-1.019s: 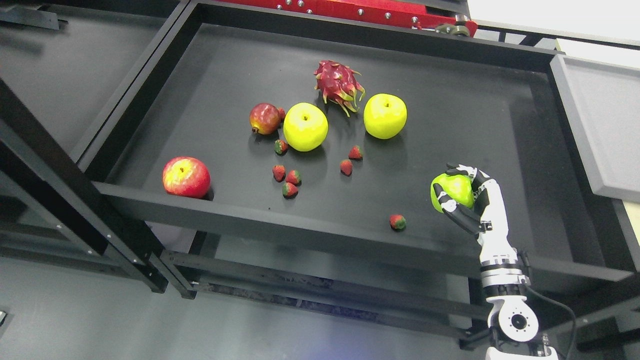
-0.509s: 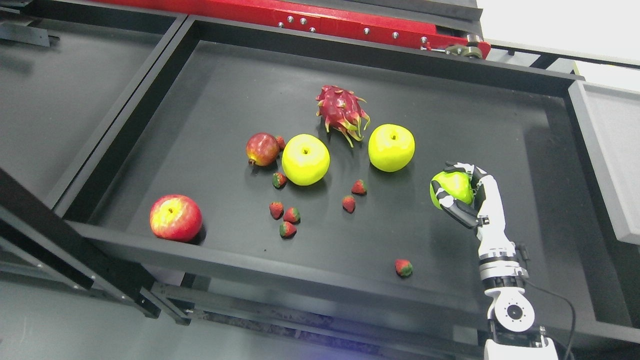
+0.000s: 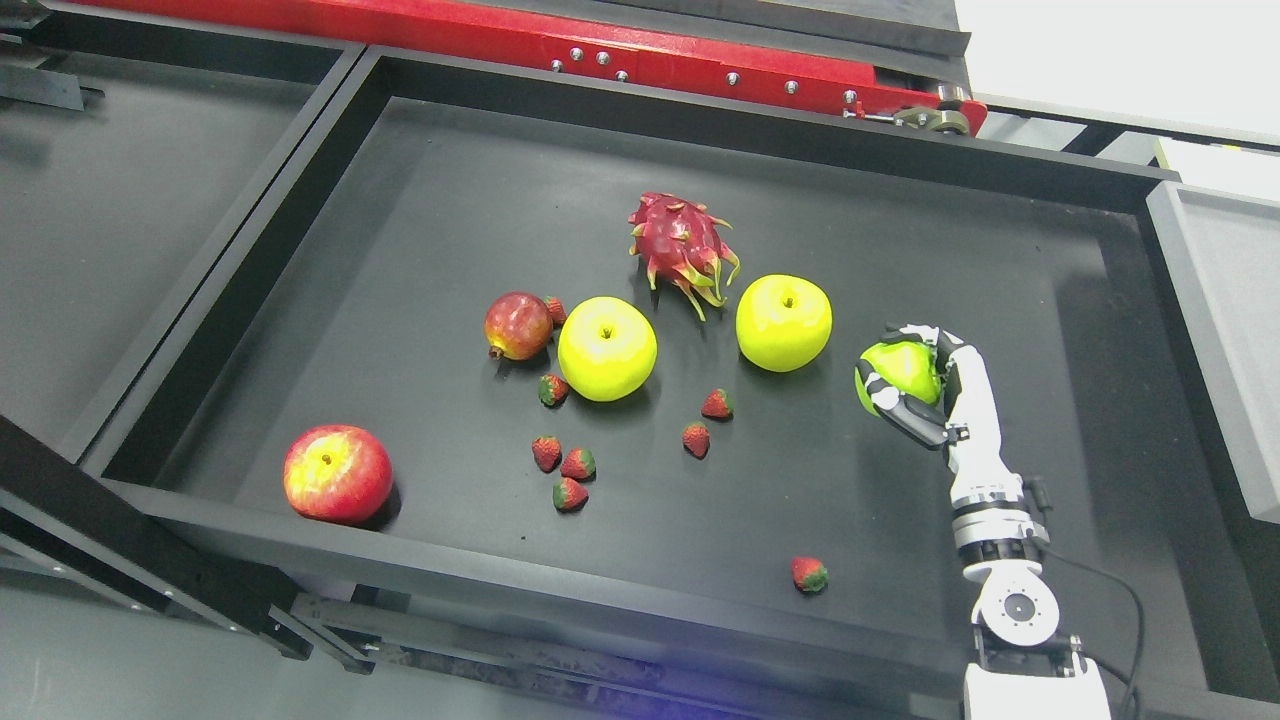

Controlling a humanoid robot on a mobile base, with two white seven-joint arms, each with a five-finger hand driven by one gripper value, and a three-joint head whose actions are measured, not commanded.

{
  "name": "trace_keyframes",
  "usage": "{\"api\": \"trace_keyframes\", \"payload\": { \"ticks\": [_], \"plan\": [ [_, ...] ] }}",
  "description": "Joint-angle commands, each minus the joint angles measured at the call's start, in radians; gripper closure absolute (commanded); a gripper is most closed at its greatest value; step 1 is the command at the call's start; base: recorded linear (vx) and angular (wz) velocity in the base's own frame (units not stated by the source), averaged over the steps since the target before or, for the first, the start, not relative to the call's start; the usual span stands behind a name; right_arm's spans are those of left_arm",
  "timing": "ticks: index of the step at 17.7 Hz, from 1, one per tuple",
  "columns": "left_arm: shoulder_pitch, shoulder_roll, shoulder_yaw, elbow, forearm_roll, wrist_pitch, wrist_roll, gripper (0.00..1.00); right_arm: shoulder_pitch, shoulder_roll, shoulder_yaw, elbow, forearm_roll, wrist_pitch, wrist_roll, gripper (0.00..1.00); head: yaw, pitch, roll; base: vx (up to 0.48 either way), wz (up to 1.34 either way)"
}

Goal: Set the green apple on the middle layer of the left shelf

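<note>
The round green apple (image 3: 903, 368) is clasped by the curled white-and-black right hand (image 3: 915, 378), held just right of the nearer glossy yellow apple (image 3: 784, 322), presumably for carrying over the black shelf tray (image 3: 420, 570).

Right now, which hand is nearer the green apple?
Right. The right hand is closed around the green apple above the shelf tray; the left hand is out of view.

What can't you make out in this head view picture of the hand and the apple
- Green apple: its underside and far side are covered by the right hand, so whether it touches the tray is unclear.
- Left arm: out of the head view.
- Small strawberry behind the pomegranate: mostly hidden by it.
- Lower shelf layers: cut off by the bottom edge.
</note>
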Motion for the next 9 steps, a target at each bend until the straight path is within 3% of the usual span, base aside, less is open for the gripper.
{"api": "trace_keyframes", "payload": {
  "ticks": [1,7,9],
  "plan": [
    [-0.021,0.017,0.000,0.000,0.000,0.000,-0.001,0.00,-0.111,0.019,0.052,0.146,0.039,0.039,0.017,1.00,0.0000,0.000,0.000,0.026,0.00],
    [-0.021,0.017,0.000,0.000,0.000,0.000,-0.001,0.00,-0.200,0.021,0.111,0.318,0.114,0.039,0.019,0.98,0.0000,0.000,0.000,-0.001,0.00],
    [-0.021,0.017,0.000,0.000,0.000,0.000,-0.001,0.00,-0.210,0.021,0.134,0.349,0.119,0.039,0.019,0.91,0.0000,0.000,0.000,0.000,0.00]
  ]
}}
